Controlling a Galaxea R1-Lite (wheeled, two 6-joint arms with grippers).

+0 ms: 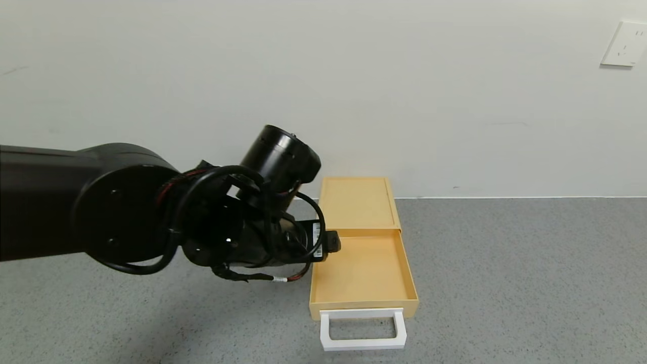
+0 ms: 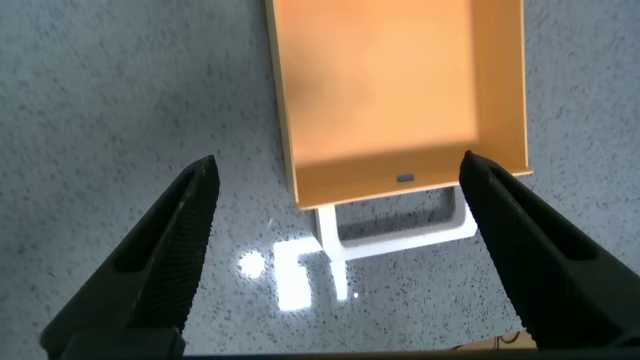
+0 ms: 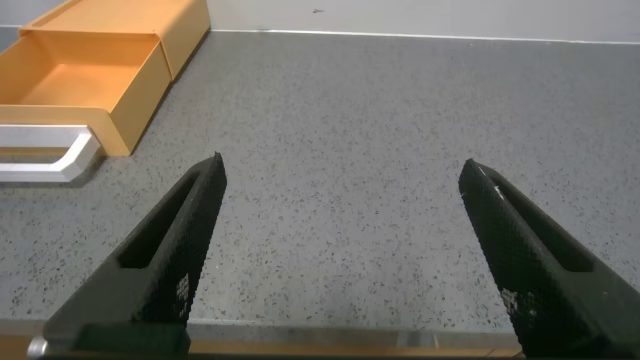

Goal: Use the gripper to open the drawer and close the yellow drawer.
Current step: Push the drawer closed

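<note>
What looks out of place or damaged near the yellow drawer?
Nothing stands out. The drawer is pulled out, empty and straight, and its white handle looks intact. The open left gripper hovers above it, holding nothing.

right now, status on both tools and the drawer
Left tool open, empty, above white loop handle. Pale-yellow plastic drawer pulled out. Right tool open, idle. Nothing blocking.

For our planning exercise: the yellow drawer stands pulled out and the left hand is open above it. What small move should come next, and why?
Probably lower the left hand toward the white handle to push it in: the drawer is fully open, and the hand is holding nothing.
</note>
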